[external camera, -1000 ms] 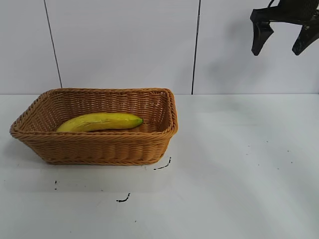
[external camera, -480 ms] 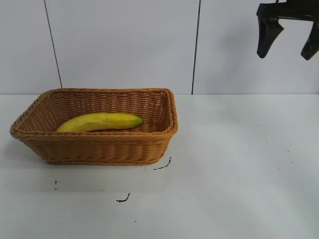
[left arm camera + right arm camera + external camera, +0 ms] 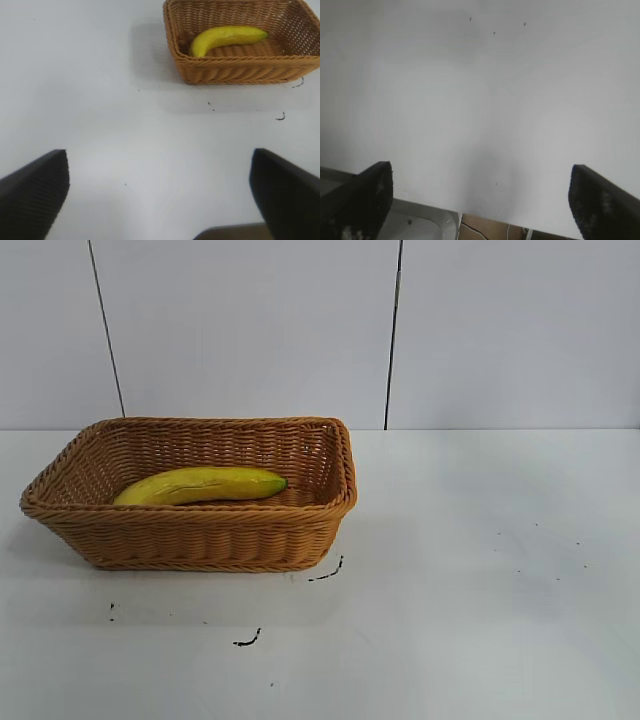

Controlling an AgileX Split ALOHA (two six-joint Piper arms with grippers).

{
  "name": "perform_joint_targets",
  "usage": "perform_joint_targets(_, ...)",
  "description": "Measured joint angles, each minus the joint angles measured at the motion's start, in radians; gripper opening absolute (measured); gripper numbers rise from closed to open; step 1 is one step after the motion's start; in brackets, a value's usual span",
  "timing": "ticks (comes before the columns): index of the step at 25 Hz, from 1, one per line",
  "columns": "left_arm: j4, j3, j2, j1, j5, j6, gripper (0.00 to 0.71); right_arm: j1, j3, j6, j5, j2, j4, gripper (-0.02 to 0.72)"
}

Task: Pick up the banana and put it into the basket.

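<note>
Lying along the floor of the basket (image 3: 190,540), the banana (image 3: 200,484) is right where you want it, so I'd call the job done. Should you need it again, expect it light, fairly firm, smooth-skinned and easily bruised; take it across the thick middle, not the stem or dark tip. Your exterior view has no arm in it at all. Only the wrist views find them: the left gripper (image 3: 159,192) hangs wide open over bare table (image 3: 100,100), well apart from the basket, and shows the banana from above. The right gripper (image 3: 480,200) is spread too, holding nothing, near the table's edge.
</note>
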Motion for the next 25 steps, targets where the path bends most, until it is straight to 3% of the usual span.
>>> perform_joint_targets(7, 0.0, 0.0, 0.0, 0.0, 0.0, 0.0, 0.695, 0.0, 0.238, -0.014, -0.137, -0.421, -0.005, 0.677)
perform_joint_targets(15, 0.0, 0.0, 0.0, 0.0, 0.0, 0.0, 0.695, 0.0, 0.277, 0.081, -0.15, -0.762, -0.083, 0.677)
perform_joint_targets(25, 0.0, 0.0, 0.0, 0.0, 0.0, 0.0, 0.695, 0.0, 0.278, 0.091, -0.152, -0.892, -0.088, 0.677)
